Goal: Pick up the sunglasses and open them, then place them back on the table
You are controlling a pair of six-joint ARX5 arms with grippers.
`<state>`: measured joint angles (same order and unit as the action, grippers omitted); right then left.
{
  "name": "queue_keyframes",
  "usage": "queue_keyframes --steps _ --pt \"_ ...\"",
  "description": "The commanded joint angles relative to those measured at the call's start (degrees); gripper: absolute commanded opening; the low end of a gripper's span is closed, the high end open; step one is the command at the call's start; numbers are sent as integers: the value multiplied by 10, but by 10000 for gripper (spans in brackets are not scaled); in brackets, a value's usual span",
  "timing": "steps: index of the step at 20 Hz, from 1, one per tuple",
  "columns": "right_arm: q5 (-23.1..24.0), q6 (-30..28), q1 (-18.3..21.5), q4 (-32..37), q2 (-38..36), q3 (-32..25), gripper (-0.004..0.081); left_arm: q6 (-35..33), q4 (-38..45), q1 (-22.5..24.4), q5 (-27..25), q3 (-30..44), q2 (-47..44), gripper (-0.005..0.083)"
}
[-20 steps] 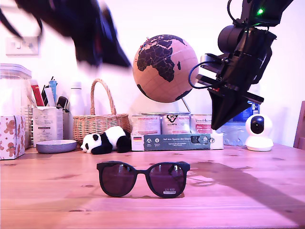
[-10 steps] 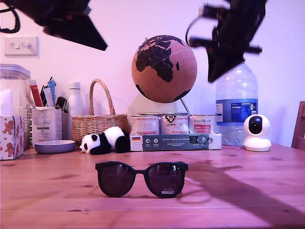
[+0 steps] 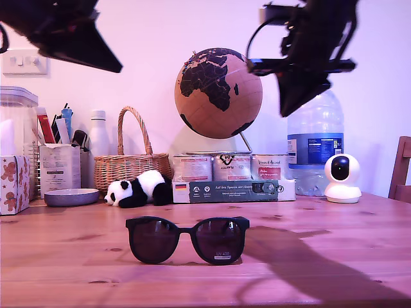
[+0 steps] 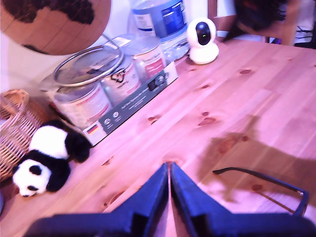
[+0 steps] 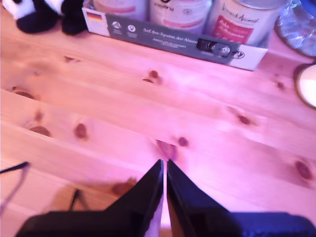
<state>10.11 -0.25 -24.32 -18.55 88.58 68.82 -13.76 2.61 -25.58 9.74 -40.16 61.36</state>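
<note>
While raised clear of table (image 3: 359, 256) | sunglasses (image 3: 187, 239) below, unheld | first gripper (image 4: 169, 170), second gripper (image 5: 163, 167): jaws closed, empty

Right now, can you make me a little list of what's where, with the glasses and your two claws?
sunglasses: standing on the table, temples open, lenses facing the exterior camera
sticker: small white one on the lens toward the exterior view's right
my first gripper: shut, empty, up above the table
my second gripper: shut, empty, up above the table
behind the sunglasses: panda toy, basket, globe
</note>
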Motion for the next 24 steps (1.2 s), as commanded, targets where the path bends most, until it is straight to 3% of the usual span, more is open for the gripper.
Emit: queue_keyframes --steps 1,6,10,15,19,24 --pt "8 -2 20 41 -46 -65 -10 10 7 34 15 2 -2 -12" --pt "0 -2 101 125 -139 -193 -10 49 50 125 32 43 -43 -12" --pt "-40 3 156 192 -183 -258 -10 83 79 169 49 89 -52 -12" --pt "-35 5 188 279 -219 -331 -10 104 136 173 47 141 -52 -12" --pt "-38 17 224 296 -249 -374 -10 123 169 180 42 175 -52 -12" --pt "-42 22 228 337 -337 -436 -10 134 197 181 44 209 -81 -12"
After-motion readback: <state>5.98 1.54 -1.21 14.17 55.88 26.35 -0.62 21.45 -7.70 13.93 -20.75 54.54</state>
